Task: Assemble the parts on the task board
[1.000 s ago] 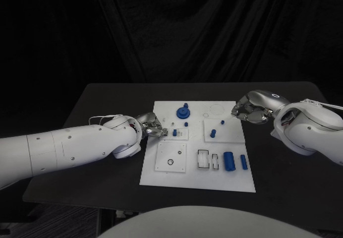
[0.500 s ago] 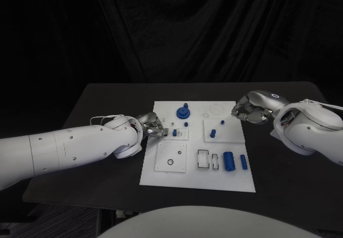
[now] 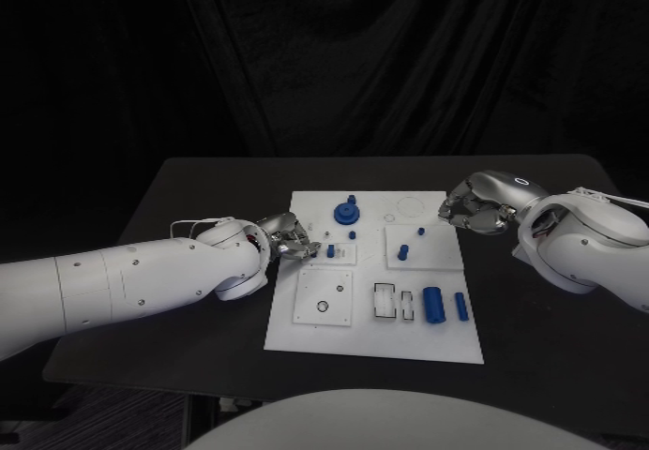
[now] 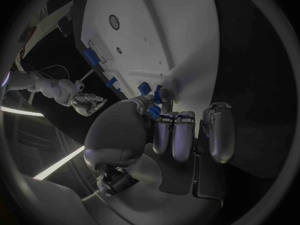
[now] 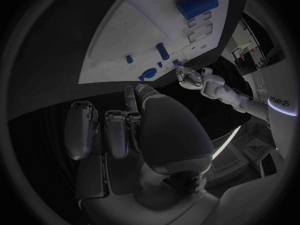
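The white task board (image 3: 372,281) lies mid-table. On it are a blue gear with a knob (image 3: 348,213), upright pegs (image 3: 403,251) and two blue cylinders (image 3: 433,305) lying at the right. My left hand (image 3: 288,236) sits at the board's left edge with fingers curled. In the left wrist view its thumb and a fingertip (image 4: 164,121) close on a small blue peg (image 4: 164,94), which stands on the board (image 3: 330,250). My right hand (image 3: 474,211) hovers at the board's right edge, its fingers (image 5: 119,130) curled in on nothing.
The black table (image 3: 203,197) spreads around the board, with bare room on both sides. A square plate with a ring hole (image 3: 324,306) and two rectangular slots (image 3: 385,301) sit at the board's near part.
The blue peg beside the left fingertips shows a little more plainly now. Both arms stay where they were.
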Motion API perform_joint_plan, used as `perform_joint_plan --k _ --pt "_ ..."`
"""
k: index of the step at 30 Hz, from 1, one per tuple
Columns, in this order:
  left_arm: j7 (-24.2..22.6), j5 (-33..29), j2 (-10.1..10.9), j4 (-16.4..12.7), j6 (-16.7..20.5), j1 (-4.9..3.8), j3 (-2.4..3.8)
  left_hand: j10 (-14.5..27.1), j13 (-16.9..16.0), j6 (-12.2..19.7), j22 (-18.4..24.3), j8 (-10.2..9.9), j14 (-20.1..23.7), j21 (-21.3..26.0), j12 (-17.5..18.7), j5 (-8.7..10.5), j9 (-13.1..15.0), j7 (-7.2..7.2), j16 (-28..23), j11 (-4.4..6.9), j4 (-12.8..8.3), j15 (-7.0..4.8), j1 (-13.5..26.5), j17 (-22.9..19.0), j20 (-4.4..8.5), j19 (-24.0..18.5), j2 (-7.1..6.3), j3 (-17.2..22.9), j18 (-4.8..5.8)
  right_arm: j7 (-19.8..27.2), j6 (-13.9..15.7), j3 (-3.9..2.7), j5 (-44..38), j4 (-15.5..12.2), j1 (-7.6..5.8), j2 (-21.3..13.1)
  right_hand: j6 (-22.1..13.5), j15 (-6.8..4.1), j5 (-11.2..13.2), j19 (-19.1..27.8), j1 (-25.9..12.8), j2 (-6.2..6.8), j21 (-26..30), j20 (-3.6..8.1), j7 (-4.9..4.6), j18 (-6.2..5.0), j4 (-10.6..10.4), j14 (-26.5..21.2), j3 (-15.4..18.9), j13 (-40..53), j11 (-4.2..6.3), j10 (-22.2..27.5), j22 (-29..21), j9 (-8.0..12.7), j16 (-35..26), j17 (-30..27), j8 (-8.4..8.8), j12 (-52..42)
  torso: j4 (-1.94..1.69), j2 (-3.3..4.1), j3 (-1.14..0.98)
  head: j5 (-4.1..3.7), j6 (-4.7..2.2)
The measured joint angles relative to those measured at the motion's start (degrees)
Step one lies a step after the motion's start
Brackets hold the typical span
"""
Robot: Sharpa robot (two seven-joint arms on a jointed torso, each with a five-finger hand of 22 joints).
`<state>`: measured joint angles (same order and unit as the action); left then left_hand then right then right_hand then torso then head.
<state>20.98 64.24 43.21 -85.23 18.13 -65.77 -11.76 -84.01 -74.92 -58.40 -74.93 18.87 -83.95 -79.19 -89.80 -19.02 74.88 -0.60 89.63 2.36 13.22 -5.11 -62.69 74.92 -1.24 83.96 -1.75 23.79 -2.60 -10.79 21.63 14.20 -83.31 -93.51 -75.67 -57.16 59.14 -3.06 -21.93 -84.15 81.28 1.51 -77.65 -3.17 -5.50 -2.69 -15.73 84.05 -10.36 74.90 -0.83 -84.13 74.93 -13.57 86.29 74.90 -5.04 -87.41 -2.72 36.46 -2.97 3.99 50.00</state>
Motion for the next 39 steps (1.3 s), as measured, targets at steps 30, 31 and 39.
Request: perform_joint_plan --k 30,31,39 --pt "0.3 3.0 0.8 -0.1 -0.1 0.41 0.02 0.0 0.0 -0.9 0.0 -1.1 0.0 0.5 0.0 5.22 -1.9 -0.56 0.0 -0.01 3.7 0.00 15.0 0.0 0.00 0.0 6.40 -17.5 0.01 -0.1 -0.5 0.00 0.0 0.1 0.11 -0.1 0.0 0.00 0.0 0.0 0.0 0.00 0.2 0.00 0.00 0.00 0.0 0.0 0.0 0.0 0.00 0.0 0.0 0.0 -0.2 0.0 0.00 0.2 -0.03 -0.03 0.02 0.36 0.00" --pt "0.2 3.0 0.8 0.0 0.0 0.42 0.02 0.0 0.0 -0.9 0.0 -1.1 0.0 0.5 0.0 5.92 -1.9 -0.56 0.0 -0.01 3.7 0.00 15.7 0.0 0.00 0.0 6.89 -18.3 0.00 -0.1 -0.5 0.00 0.0 0.1 0.11 -0.1 0.0 0.00 0.0 0.0 0.0 0.00 0.2 0.00 0.00 -0.01 0.0 0.0 0.0 0.0 0.00 0.0 0.0 0.0 -0.2 0.0 0.00 0.2 -0.03 -0.03 0.02 0.38 0.00" --pt "-0.3 3.0 0.9 0.1 0.1 0.45 0.00 0.0 0.0 -0.5 0.0 -1.0 0.0 1.0 0.0 10.55 -1.6 -0.97 0.0 -0.01 3.6 0.00 18.2 0.0 0.00 0.0 9.38 -22.7 0.00 -0.1 -0.6 0.00 0.0 0.1 0.12 0.0 0.0 0.00 0.0 0.0 0.0 0.00 0.2 0.00 0.00 0.00 0.0 0.0 0.0 0.0 0.00 0.0 0.0 0.0 -0.2 0.0 0.00 0.2 -0.03 0.01 0.02 0.49 0.00"
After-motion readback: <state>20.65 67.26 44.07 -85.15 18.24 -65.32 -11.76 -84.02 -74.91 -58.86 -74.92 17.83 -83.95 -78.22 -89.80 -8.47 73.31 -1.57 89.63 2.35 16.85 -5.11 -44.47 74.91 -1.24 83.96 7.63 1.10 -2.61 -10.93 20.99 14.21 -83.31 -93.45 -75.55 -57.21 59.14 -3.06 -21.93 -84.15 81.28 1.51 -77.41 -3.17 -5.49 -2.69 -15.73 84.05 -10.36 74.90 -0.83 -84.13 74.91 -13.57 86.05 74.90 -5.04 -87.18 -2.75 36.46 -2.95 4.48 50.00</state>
